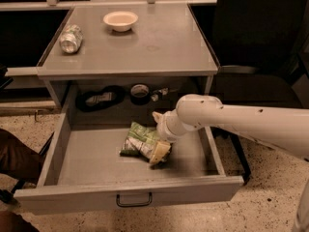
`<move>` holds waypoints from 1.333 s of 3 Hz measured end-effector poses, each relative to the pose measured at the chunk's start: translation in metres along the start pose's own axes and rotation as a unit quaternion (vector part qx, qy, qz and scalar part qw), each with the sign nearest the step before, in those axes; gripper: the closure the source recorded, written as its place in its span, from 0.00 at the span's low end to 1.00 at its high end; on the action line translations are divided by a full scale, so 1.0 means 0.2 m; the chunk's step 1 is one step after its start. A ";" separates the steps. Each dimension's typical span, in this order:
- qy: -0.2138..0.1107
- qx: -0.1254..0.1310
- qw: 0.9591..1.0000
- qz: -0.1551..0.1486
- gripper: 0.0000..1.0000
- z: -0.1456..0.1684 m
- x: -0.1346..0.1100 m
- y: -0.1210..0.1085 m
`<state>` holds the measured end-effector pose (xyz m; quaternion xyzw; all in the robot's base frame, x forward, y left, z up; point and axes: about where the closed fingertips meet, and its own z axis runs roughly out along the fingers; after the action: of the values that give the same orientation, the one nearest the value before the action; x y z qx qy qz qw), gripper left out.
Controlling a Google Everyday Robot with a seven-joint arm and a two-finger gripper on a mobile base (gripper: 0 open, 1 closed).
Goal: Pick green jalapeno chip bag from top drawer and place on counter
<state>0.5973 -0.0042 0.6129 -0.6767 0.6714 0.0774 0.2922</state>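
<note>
The green jalapeno chip bag (140,141) lies crumpled on the floor of the open top drawer (130,195), near its middle. My gripper (161,146) reaches down into the drawer from the right on a white arm (231,122) and is at the bag's right end, touching or just above it. One finger's tip shows below the wrist. The counter (164,42) is the grey table top above the drawer.
A crushed silver can (71,38) and a white bowl (120,20) sit on the counter's back left. Behind the drawer, a dark shelf holds a black item (99,99) and a round dark object (140,92). Drawer walls rise left and right.
</note>
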 end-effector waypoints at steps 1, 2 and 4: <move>0.000 -0.001 1.000 0.000 0.19 0.00 0.00 0.00; 0.000 -0.001 1.000 0.000 0.42 0.00 0.00 0.00; -0.015 0.031 0.999 -0.016 0.88 -0.24 -0.12 -0.02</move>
<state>0.5849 -0.0067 0.6649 -0.6770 0.6579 0.0618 0.3240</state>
